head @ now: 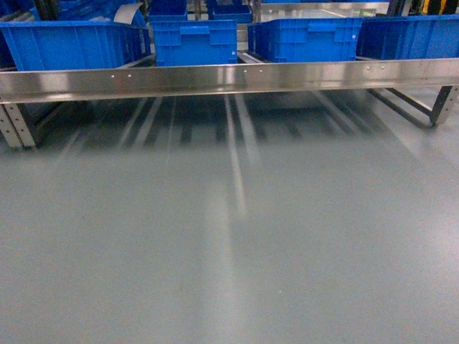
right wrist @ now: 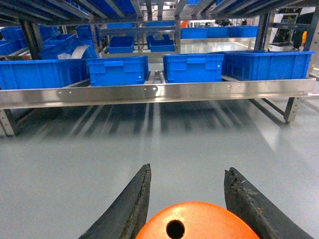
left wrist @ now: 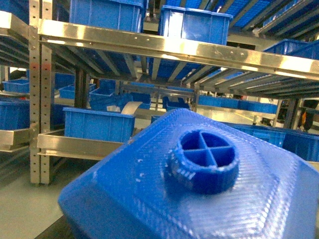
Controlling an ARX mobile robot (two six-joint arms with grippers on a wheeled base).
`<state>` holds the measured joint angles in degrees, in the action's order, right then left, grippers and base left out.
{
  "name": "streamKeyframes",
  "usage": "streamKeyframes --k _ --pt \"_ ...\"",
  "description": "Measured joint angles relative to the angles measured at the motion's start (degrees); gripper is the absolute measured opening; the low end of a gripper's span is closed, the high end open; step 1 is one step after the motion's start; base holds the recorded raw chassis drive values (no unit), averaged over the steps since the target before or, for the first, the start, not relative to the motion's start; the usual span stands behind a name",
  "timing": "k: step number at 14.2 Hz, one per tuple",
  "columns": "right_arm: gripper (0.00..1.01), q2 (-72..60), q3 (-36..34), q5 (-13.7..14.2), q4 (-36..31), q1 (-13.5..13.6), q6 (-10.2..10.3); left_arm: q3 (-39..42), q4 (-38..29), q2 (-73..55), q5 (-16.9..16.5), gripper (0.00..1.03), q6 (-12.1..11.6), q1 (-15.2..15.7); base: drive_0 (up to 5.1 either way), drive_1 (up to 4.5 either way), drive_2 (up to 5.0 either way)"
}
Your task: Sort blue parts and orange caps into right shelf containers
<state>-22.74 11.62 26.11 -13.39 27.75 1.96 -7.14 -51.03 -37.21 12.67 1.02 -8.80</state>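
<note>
**Orange cap in right gripper, blue part close under left wrist camera**

Seen from the right wrist: right gripper (right wrist: 187,199) with its two dark, worn fingers (right wrist: 130,206) spread either side of an orange cap (right wrist: 197,223), rounded top toward the camera, one small round hole showing in it. Appears gripped between the fingers, though contact points lie at or below the picture's edge. No printing visible from this angle.

Seen from the left wrist: a blue part (left wrist: 199,194) filling the near lower half, bright blue, finely ridged surface, flat-topped with sloping facets, and a short raised round collar divided by a cross into four cells. Left gripper itself out of sight; open or closed, cannot tell.

Farther off, across grey floor (head: 229,258): the shelf (head: 229,77), shiny steel, flat front rail running left to right, perforated upright at far left. Behind the rail, a row of the right shelf containers (head: 305,39), bright blue ribbed crates with thick rims, standing side by side. More blue crates on upper levels in the left wrist view.
</note>
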Motion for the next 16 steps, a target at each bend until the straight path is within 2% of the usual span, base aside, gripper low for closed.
streamKeyframes --k 16 --pt "0.40 0.0 0.0 0.0 0.0 0.0 0.0 0.0 0.0 0.1 0.0 0.59 0.0 0.0 0.0 4.30 -4.4"
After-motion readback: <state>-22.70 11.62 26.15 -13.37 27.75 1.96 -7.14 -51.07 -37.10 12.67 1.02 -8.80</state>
